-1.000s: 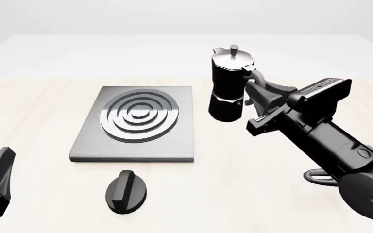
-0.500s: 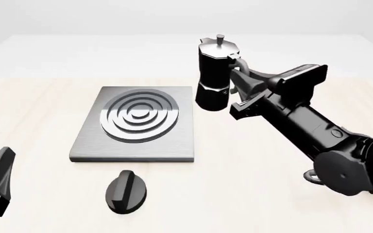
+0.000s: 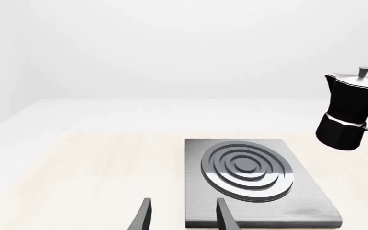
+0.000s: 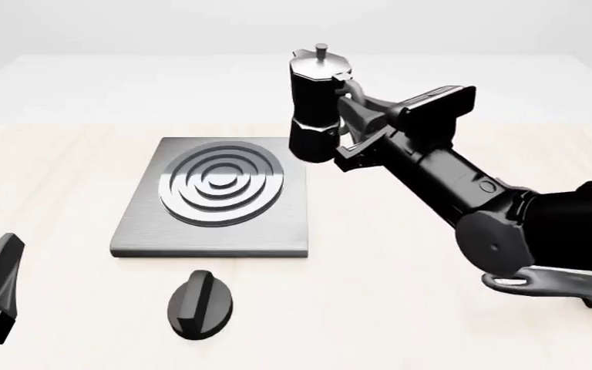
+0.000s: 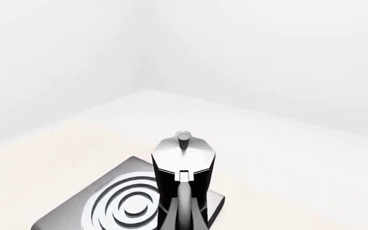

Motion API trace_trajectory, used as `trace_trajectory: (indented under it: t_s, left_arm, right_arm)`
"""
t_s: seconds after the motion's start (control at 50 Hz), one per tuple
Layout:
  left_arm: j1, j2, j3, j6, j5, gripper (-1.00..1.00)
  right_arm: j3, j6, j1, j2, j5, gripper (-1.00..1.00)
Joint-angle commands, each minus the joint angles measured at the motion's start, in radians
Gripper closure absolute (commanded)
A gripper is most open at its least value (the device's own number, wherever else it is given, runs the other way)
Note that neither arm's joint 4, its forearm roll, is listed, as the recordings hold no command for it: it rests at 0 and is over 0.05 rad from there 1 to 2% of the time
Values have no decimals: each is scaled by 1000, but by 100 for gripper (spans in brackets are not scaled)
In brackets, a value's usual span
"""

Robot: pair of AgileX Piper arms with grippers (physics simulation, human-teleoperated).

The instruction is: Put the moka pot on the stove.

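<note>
Pot [image 4: 314, 108]: black faceted body, silver lid with knob. Held upright in the air, clear of the desk [image 4: 399, 308], above the far right corner of the stove [image 4: 213, 231]. In the right wrist view the pot [image 5: 182, 167] is seen over the plate's edge, beside the rings.

Stove: flat grey square plate with a shiny ring burner, lying on the desk left of centre. Nothing is seen resting on it.

Right gripper [image 4: 353, 123]: reached in from the right; fingers closed on the pot's handle at its right side.

Left gripper [image 3: 182, 215]: low at the near left of the desk, well apart from the pot. Two fingers [image 3: 144, 218] are seen with a gap between them and nothing held; they are pointed toward the near edge of the stove [image 3: 260, 211].

Knob [image 4: 200, 303]: black, oval, lying on the desk just near of the stove, apart from it.
</note>
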Motion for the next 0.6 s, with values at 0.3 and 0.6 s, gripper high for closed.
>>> trace_trajectory:
  t_s: [0.3, 0.6]
  left_arm:
    - [0, 0, 0, 0, 0, -100]
    - [0, 0, 0, 0, 0, -100]
  right_arm:
    - [-123, 5, 54, 86, -22, 100]
    - [-215, -25, 95, 186, -30, 100]
